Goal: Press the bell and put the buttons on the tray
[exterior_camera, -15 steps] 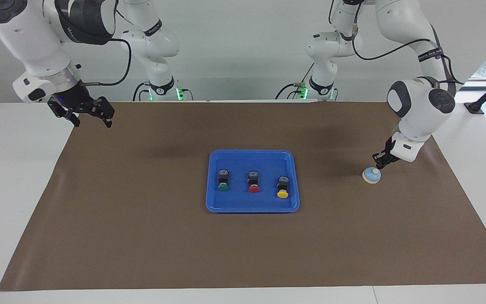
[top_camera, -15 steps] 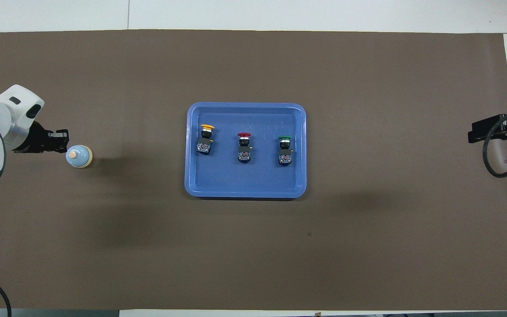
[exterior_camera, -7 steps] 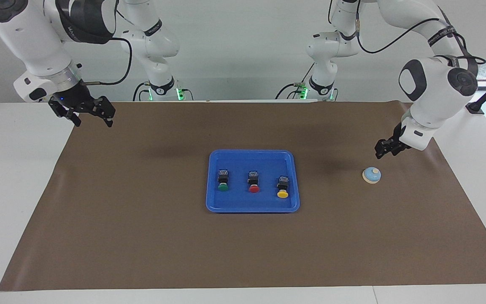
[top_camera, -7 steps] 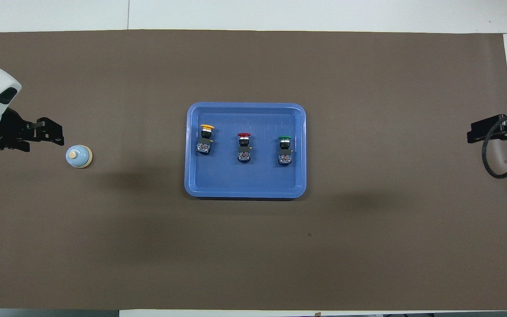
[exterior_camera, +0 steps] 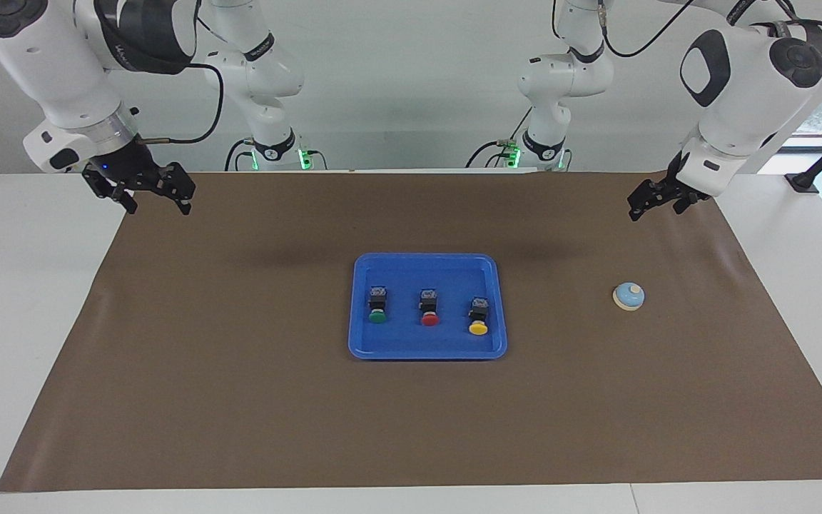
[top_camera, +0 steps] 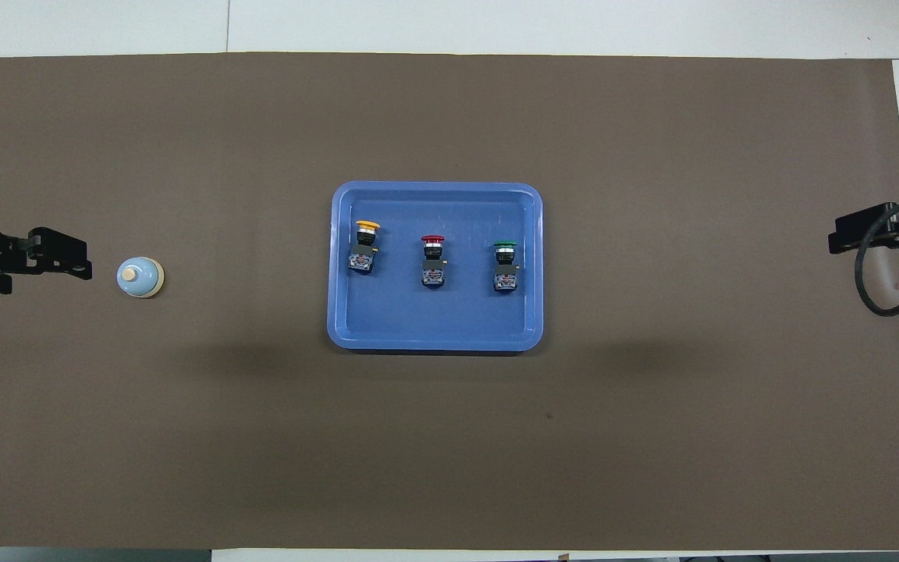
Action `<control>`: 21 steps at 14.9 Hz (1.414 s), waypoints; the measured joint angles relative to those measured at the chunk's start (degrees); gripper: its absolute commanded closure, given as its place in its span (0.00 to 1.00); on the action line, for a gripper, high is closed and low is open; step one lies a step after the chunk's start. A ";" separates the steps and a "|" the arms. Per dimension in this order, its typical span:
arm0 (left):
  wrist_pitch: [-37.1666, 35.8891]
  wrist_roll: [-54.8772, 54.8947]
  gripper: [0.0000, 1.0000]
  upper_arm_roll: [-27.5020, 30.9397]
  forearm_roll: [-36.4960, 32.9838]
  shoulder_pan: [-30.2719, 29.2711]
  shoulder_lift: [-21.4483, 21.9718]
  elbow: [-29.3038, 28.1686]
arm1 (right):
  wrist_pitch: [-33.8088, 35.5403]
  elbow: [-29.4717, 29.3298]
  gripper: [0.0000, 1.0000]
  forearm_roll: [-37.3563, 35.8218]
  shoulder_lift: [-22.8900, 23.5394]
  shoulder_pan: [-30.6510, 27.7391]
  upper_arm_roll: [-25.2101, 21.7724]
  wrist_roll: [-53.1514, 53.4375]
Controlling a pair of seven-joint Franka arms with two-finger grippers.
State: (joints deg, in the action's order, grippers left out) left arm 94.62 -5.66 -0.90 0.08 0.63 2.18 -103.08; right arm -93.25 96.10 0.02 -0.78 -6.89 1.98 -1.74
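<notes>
Facing view shows you the blue tray point(exterior_camera: 427, 265) at the middle of the brown mat point(exterior_camera: 240, 400), with all three buttons lying in it in a row: the green button point(exterior_camera: 377, 307) toward the right arm's end, the red button point(exterior_camera: 429, 308) in the middle, the yellow button point(exterior_camera: 479, 317) toward the left arm's end. Your bell point(exterior_camera: 628, 296) sits alone on the mat, well apart from the tray, toward the left arm's end. The left gripper point(exterior_camera: 652, 201) hangs in the air over the mat, clear of the bell; its fingers are apart. The right gripper point(exterior_camera: 156, 200) waits over its own mat corner, fingers spread, holding nothing.
</notes>
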 measured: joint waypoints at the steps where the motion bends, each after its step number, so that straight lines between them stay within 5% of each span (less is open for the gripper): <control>1: 0.00 0.00 0.00 -0.23 0.00 0.09 -0.02 0.00 | 0.00 0.00 0.00 0.00 0.00 0.00 0.00 0.00; 21: -1.98 0.05 0.00 -0.08 0.00 0.16 -0.71 2.70 | 0.00 0.00 0.00 0.00 0.00 0.00 0.00 0.00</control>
State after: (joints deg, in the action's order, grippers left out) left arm 92.64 -5.61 -0.98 0.08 0.79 1.47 -100.38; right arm -93.25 96.10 0.02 -0.79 -6.89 1.98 -1.74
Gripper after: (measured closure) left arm 0.000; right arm 0.000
